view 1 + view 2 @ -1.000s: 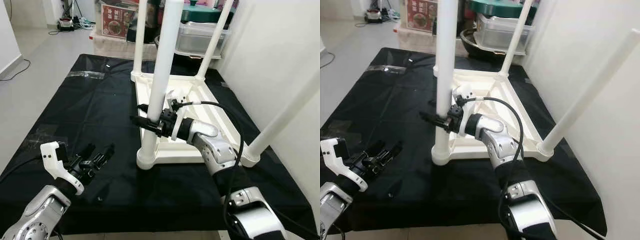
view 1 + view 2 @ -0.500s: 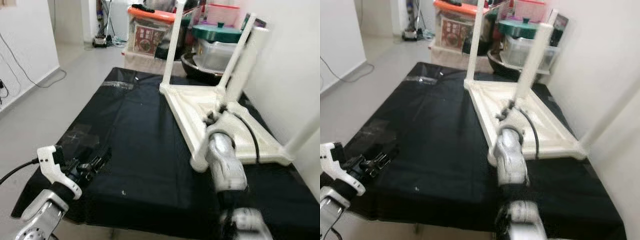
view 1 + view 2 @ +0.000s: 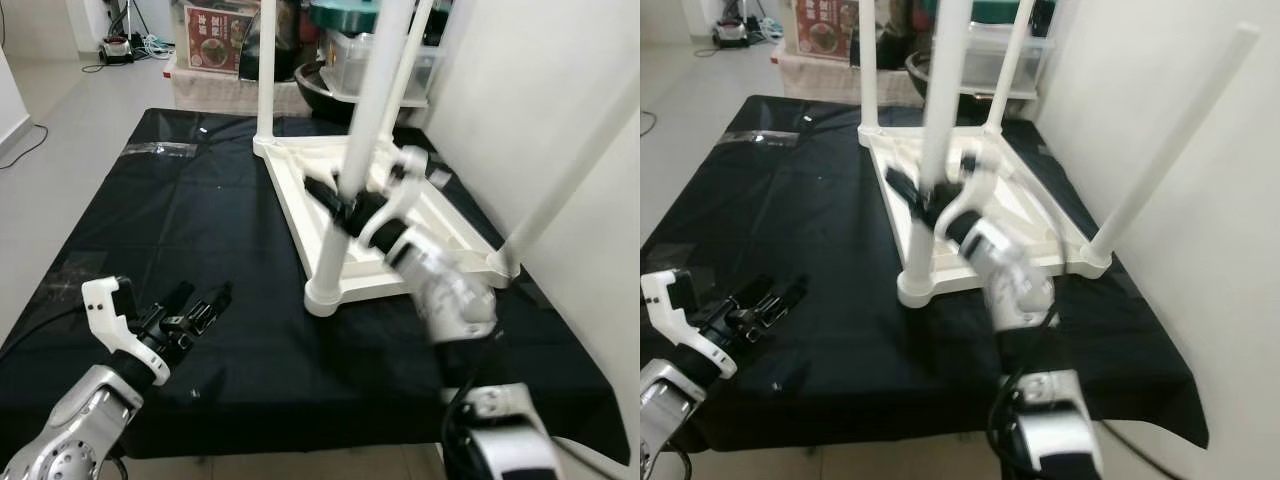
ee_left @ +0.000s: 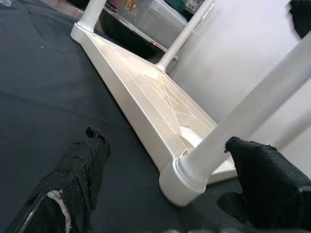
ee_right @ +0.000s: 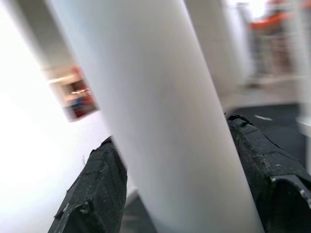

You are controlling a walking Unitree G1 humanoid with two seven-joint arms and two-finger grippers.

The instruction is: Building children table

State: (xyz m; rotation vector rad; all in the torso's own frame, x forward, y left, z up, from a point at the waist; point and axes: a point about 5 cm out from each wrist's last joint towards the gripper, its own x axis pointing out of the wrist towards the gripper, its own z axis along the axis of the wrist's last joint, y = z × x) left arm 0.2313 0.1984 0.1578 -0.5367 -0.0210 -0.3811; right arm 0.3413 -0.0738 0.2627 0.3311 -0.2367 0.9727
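Right tool (image 3: 345,205) around white table leg (image 3: 358,150); no legible writing.

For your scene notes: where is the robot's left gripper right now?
In the left eye view the left gripper is low on the robot's left, open above the black cloth, apart from the upturned white table.

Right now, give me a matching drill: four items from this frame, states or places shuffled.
Items:
1. right hand
2. left hand
3. upturned table top
4. clear storage bin

States/places:
A. open, over the black cloth
B. on the floor past the cloth's far edge
C. lying flat on the cloth, legs up
D. shut on the near table leg

Pairs: 1-D, 2-A, 3-C, 4-B
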